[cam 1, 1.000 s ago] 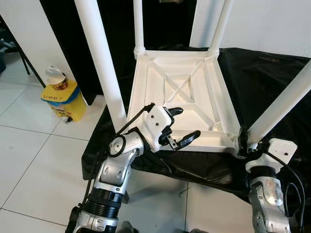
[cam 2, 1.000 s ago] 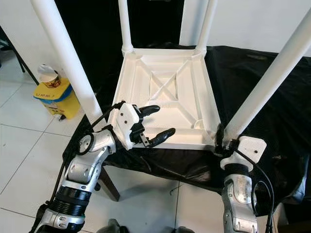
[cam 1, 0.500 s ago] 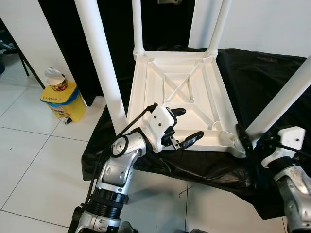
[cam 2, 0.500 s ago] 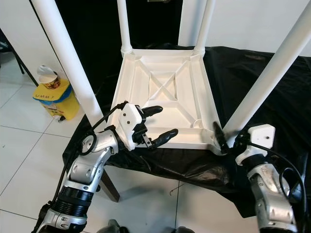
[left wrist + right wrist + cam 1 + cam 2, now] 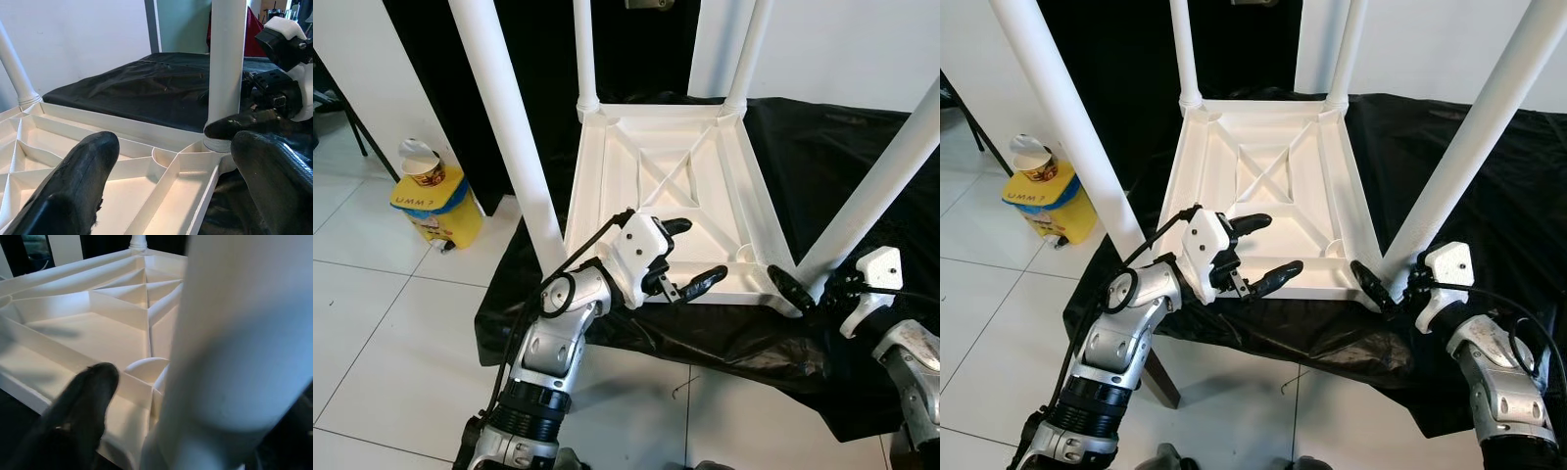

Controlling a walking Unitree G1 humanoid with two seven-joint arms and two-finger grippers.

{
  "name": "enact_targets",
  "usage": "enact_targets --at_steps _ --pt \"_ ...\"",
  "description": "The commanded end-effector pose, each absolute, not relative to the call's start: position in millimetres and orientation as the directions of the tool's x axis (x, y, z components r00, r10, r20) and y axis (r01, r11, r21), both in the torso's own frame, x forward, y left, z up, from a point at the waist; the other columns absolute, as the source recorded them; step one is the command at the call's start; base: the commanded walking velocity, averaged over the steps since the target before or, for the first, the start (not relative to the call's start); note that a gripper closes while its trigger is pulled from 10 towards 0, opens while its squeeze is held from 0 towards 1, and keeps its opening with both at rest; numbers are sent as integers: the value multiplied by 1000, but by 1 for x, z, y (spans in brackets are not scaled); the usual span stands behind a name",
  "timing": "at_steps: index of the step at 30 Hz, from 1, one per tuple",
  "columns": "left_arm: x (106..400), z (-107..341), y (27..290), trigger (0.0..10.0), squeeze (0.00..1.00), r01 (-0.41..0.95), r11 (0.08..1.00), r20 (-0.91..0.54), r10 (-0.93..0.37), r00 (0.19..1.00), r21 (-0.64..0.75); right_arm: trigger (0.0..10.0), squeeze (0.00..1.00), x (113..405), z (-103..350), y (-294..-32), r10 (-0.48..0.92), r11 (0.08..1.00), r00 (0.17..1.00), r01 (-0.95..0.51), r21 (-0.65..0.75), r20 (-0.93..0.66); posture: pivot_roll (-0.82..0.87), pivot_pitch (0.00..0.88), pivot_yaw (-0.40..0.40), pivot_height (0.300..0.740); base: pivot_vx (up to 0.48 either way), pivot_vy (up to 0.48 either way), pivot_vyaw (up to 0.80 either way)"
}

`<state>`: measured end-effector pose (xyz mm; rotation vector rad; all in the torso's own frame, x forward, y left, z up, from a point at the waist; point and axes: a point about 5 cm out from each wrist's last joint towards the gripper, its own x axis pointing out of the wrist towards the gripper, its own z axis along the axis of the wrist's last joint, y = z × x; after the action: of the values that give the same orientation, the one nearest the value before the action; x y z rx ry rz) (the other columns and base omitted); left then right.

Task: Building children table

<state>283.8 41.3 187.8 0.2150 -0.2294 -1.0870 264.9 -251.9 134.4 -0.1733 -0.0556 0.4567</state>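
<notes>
1. Left gripper (image 5: pixel 683 257) hangs with its two black fingers spread wide and nothing between them, over the near edge of the upturned white table (image 5: pixel 658 186), toward its near-left corner.
2. Right gripper (image 5: pixel 1378 289) sits at the foot of the near-right leg (image 5: pixel 1474 132). One black finger (image 5: pixel 1369 282) lies against the leg's base where it meets the frame; I cannot tell how the fingers stand.
3. I see the table lying top-down on a black cloth (image 5: pixel 842 147) over a support, ribbed underside up, all four legs standing.
4. My read: moulded plastic, light and stiff, but smooth and likely slippery on the round legs.
5. I would hold a leg low, near its socket, or pinch a rib or rim of the frame; gripping high could lever the joint.
</notes>
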Motion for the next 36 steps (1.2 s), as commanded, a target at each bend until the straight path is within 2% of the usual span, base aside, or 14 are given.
enact_targets --at_steps 1,2,3,10,11,13,14,23,26,27,29,31,36 --pt "288 192 44 10000 0 771 575 124 -816 565 272 4706 0 263 123 -248 474 865 880 -473 -169 -40 -58 51 -12 740 0 0 0" --pt "288 192 44 10000 0 771 575 124 -816 565 272 4706 0 263 123 -248 474 865 880 -473 -169 -40 -58 51 -12 740 0 0 0" --pt "288 191 43 10000 0 776 571 120 -819 561 270 0 0 264 119 -248 465 868 884 -466 -173 -52 -63 53 -15 740 0 0 0" --pt "284 185 38 10000 0 794 547 102 -835 541 263 0 0 264 115 -248 440 879 896 -443 -175 -56 -59 54 -24 740 0 0 0" --pt "280 179 35 10000 0 806 532 85 -844 530 259 3569 0 265 114 -247 415 894 908 -417 -164 -50 -50 53 -33 740 0 0 0" --pt "280 179 35 10000 0 806 532 85 -844 530 259 3569 0 265 114 -247 415 894 908 -417 -164 -50 -50 53 -33 740 0 0 0" --pt "275 172 32 10000 0 815 523 70 -849 524 247 10000 0 265 113 -244 382 913 923 -384 -137 -35 -46 48 -42 740 0 0 0" --pt "262 150 26 10000 0 842 498 6 -861 508 207 10000 0 258 101 -224 200 973 980 -200 -115 -12 -50 41 -36 740 0 0 0" --pt "261 149 26 10000 0 844 496 1 -862 507 203 10000 0 256 99 -221 182 977 983 -182 -111 -9 -53 42 -33 740 0 0 0" --pt "260 146 27 10000 0 847 493 -13 -863 505 198 10000 0 253 97 -214 132 988 991 -131 -78 7 -56 47 -29 740 0 0 0" --pt "260 146 27 10000 0 847 493 -13 -863 505 198 10000 0 253 97 -214 132 988 991 -131 -78 7 -56 47 -29 740 0 0 0" --pt "259 144 27 10000 0 849 492 -31 -862 506 194 10000 0 248 91 -203 20 999 1000 -19 -41 17 -56 50 -25 740 0 0 0" --pt "259 144 26 10000 0 843 503 -35 -855 518 192 10000 0 243 85 -192 -104 994 995 104 -19 2 -41 52 -28 740 0 0 0"
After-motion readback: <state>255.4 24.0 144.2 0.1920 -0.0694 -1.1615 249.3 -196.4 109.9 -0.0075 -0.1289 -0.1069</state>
